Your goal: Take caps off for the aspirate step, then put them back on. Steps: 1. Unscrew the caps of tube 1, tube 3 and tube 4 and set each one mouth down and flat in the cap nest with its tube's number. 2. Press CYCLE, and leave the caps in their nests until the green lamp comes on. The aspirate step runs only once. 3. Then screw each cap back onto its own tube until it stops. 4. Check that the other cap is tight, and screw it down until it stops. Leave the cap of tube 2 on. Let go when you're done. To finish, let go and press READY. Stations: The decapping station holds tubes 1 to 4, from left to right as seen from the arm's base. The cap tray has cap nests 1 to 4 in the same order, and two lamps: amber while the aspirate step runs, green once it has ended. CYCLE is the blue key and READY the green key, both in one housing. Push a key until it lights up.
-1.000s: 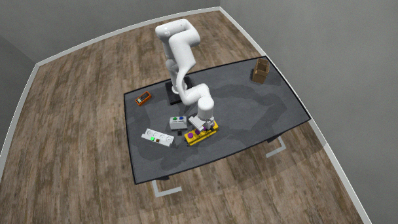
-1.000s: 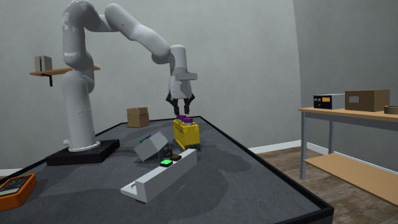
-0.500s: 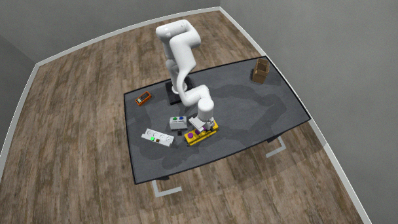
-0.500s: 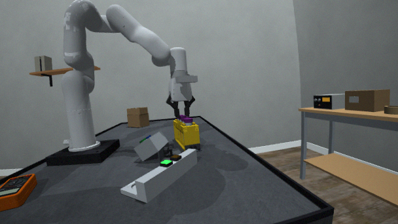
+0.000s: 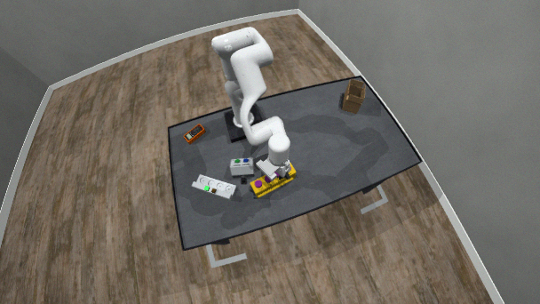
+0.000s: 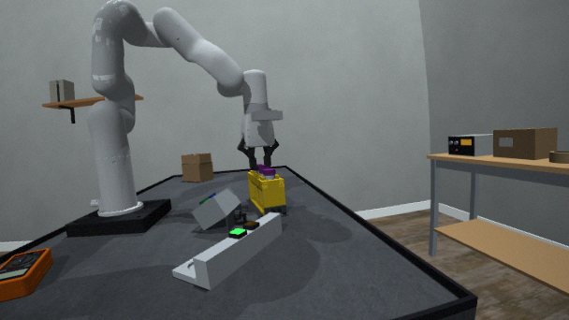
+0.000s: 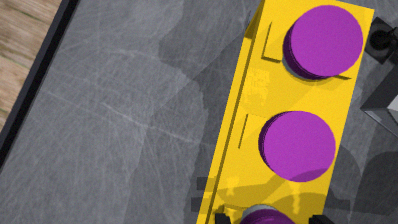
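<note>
The yellow decapping station stands on the dark table, also in the exterior view. In the wrist view two purple caps sit on their tubes. A third purple cap lies at the bottom edge between my fingertips. My gripper points straight down over the station. Its fingers stand partly open on either side of that third cap, counted from the end near the cap tray, without clamping it. The white cap tray shows a lit green lamp, and I see no caps in its nests.
The grey key housing with the green and blue keys stands between tray and station. A small black part lies beside it. An orange multimeter and a cardboard box sit far off on the table.
</note>
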You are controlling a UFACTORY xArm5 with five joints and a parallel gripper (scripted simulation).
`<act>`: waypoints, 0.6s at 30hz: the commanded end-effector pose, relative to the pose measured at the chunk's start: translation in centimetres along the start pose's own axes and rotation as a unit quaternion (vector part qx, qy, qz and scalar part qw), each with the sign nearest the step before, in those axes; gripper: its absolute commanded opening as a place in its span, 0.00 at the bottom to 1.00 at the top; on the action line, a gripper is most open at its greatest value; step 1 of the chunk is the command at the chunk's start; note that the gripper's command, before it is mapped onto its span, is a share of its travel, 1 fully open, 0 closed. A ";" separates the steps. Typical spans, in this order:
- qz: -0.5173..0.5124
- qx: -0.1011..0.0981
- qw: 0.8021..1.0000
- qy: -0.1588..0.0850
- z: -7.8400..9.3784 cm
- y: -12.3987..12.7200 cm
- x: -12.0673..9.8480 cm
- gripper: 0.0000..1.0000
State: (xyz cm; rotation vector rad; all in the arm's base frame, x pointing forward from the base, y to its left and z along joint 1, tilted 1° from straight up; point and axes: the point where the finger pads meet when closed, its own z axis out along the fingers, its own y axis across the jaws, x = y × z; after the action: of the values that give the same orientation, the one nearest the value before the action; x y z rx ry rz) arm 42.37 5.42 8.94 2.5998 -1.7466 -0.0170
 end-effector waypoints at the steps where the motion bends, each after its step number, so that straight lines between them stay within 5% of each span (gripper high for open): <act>1: 0.000 0.003 1.000 -0.003 0.0 -0.1 0.0 0.46; 4: 0.000 0.003 1.000 -0.003 0.0 -0.1 0.0 0.46; 5: 0.000 0.003 1.000 -0.003 0.0 -0.1 0.0 0.00; 18: 0.000 0.003 1.000 -0.003 0.0 -0.1 0.0 0.00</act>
State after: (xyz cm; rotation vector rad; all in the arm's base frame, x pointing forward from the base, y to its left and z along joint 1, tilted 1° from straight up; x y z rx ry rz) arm 42.39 5.42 8.80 2.6001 -1.7469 -0.0163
